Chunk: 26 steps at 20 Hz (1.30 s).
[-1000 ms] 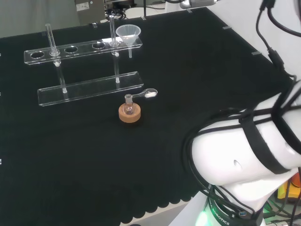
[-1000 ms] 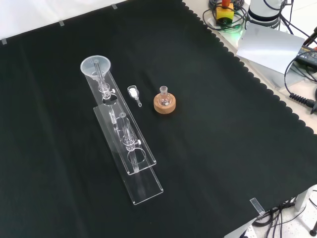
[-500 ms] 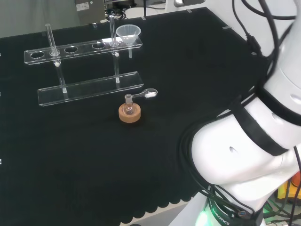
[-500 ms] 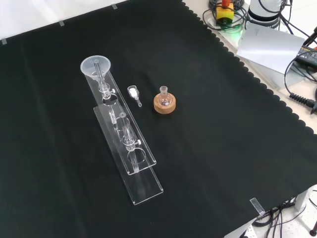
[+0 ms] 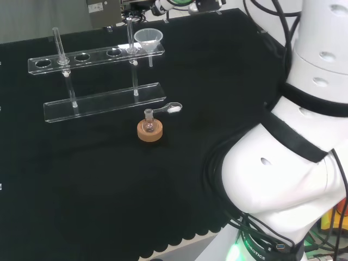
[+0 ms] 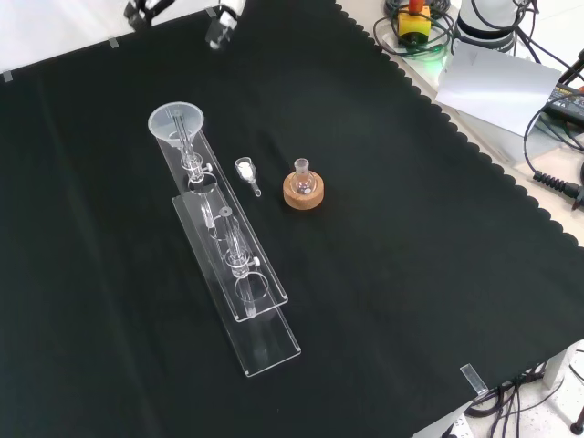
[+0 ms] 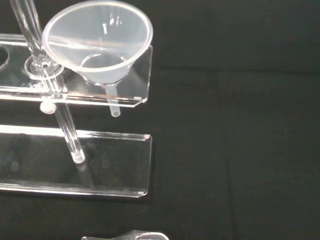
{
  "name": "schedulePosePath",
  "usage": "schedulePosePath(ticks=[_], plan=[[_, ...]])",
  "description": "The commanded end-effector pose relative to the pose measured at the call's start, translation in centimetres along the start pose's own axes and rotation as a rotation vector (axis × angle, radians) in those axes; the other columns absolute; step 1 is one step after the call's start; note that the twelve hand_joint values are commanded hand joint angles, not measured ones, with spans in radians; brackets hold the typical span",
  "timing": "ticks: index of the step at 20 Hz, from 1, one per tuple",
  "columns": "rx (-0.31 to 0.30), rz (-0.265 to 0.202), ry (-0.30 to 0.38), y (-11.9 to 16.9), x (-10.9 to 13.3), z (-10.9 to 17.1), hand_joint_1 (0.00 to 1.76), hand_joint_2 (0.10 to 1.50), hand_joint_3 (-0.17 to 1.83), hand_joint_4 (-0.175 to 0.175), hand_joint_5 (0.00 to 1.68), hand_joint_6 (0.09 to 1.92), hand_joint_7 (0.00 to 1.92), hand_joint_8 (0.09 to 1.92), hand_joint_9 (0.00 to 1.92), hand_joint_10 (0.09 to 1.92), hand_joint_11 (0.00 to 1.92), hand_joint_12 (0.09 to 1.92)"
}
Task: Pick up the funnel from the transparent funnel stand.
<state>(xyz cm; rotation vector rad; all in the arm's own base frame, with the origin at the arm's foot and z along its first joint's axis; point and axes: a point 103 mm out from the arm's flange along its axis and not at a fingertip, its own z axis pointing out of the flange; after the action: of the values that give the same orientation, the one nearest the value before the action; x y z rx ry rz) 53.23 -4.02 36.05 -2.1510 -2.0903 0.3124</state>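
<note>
The funnel (image 5: 148,38) sits in the end hole of the transparent funnel stand (image 5: 81,56), at the upper middle of the head view, its stem hanging down through the upper shelf. In the front view the same funnel (image 6: 176,122) is at the upper left of the frame, at the far end of the stand (image 6: 239,274), which runs diagonally down toward the lower middle. The wrist view has the funnel (image 7: 98,41) close and large, seated upright in the shelf with its spout poking out below, the stand's base plate (image 7: 75,165) under it.

The hand (image 6: 222,26) shows at the very top edge of the front view, well above the funnel and apart from it; only a few black and white parts are in frame, so whether its fingers are straight or curled cannot be told. In the head view a bit of it (image 5: 163,6) appears at the top edge, just beyond the funnel.

Near the middle of the head view a small flask (image 5: 148,116) rests on a cork ring (image 5: 149,131) (its stand), and just beside it lies a small clear scoop (image 5: 169,108) with something white in its bowl. The black cloth (image 5: 81,179) covers the bench
</note>
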Motion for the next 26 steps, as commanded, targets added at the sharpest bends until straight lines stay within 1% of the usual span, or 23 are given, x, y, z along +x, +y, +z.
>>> schedulePosePath(ticks=[1, 4, 6, 9, 13, 15, 16, 18, 19, 21, 23, 26], plan=[[0.071, -0.059, -0.028, 2.9, 2.2, 2.0, 0.44, 0.85, 0.23, -0.002, 0.11, 0.09, 0.0, 0.55, 0.18, 0.77, 0.13, 1.49], [0.105, -0.054, -0.034, 3.7, 2.2, 2.9, 0.46, 0.83, 0.22, -0.004, 0.1, 0.09, 0.0, 0.53, 0.17, 0.79, 0.16, 1.5], [0.124, -0.062, -0.038, 4.1, 2.1, 3.4, 0.45, 0.83, 0.22, -0.004, 0.08, 0.09, 0.0, 0.5, 0.16, 0.8, 0.16, 1.5], [0.143, -0.08, -0.04, 4.7, 2.5, 3.9, 0.43, 0.81, 0.21, -0.001, 0.06, 0.09, 0.0, 0.47, 0.16, 0.81, 0.18, 1.51], [0.154, -0.097, -0.053, 4.8, 3.1, 4.1, 0.4, 0.79, 0.19, -0.001, 0.03, 0.09, 0.0, 0.43, 0.15, 0.83, 0.2, 1.51], [0.174, -0.11, -0.062, 4.8, 3.1, 4.0, 0.38, 0.78, 0.18, -0.002, 0.02, 0.09, 0.0, 0.42, 0.15, 0.83, 0.21, 1.51], [0.186, -0.123, -0.076, 4.9, 3.7, 3.9, 0.37, 0.78, 0.18, -0.003, 0.02, 0.09, 0.0, 0.41, 0.15, 0.84, 0.21, 1.51], [0.201, -0.121, -0.118, 5.0, 4.8, 4.2, 0.36, 0.77, 0.17, -0.003, 0.01, 0.09, 0.0, 0.38, 0.15, 0.84, 0.22, 1.51], [0.212, -0.117, -0.144, 5.1, 4.9, 4.4, 0.37, 0.77, 0.17, -0.003, 0.0, 0.09, 0.0, 0.36, 0.15, 0.84, 0.22, 1.51], [0.235, -0.115, -0.173, 5.3, 4.9, 4.6, 0.39, 0.77, 0.16, -0.004, 0.0, 0.09, 0.0, 0.31, 0.13, 0.85, 0.23, 1.51], [0.237, -0.107, -0.199, 5.6, 4.9, 4.7, 0.41, 0.76, 0.15, -0.005, 0.0, 0.09, 0.0, 0.25, 0.1, 0.85, 0.23, 1.51], [0.23, -0.098, -0.215, 5.9, 4.8, 4.7, 0.43, 0.77, 0.14, -0.005, 0.0, 0.09, 0.0, 0.2, 0.07, 0.86, 0.23, 1.51]])
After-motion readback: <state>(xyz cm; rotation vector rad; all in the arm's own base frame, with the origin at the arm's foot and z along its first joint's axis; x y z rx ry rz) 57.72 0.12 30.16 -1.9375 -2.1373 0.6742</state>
